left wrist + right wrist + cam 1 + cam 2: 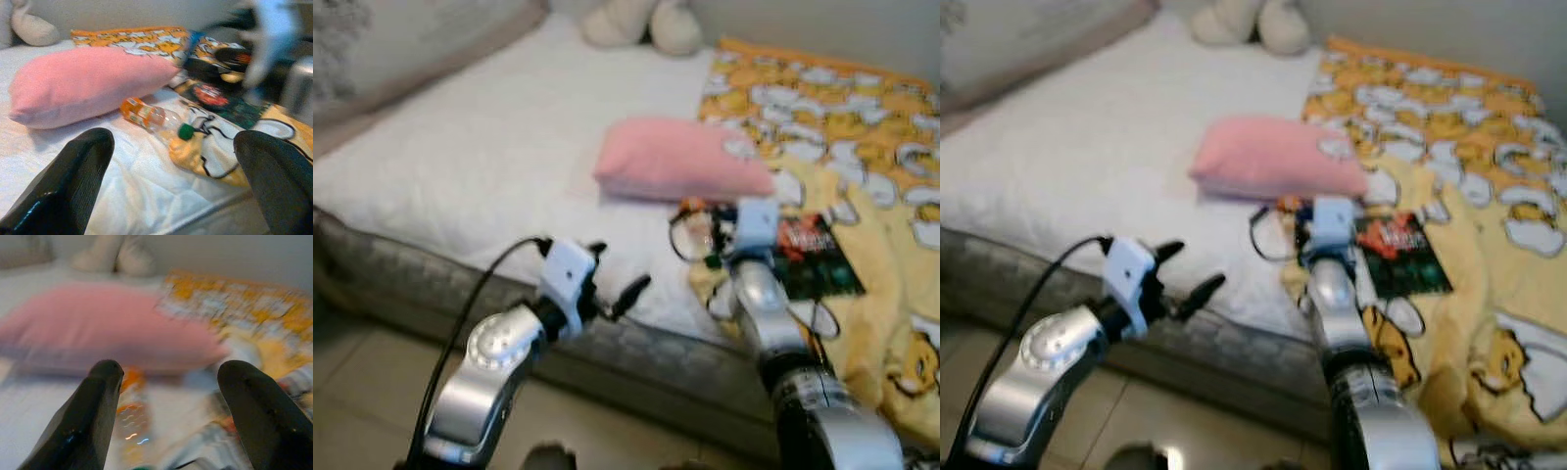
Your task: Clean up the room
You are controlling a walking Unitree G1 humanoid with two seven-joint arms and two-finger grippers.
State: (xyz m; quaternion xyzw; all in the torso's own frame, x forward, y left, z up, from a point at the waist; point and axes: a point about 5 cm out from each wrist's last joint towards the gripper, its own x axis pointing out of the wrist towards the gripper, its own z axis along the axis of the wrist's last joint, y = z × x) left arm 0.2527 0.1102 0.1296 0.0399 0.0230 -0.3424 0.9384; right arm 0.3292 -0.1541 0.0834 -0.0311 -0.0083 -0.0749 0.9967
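Right gripper (166,416) spread wide, hanging just above a plastic bottle (155,117) with an orange label and green cap (186,131); label words too blurry to read. Bottle lying on its side on the white bed (489,157), just in front of the fingers, pink pillow (680,159) behind it. Dark book (813,257) to the right on the yellow cartoon blanket (862,137), red writing unreadable. Left gripper (171,186) spread too, held near the bed edge.
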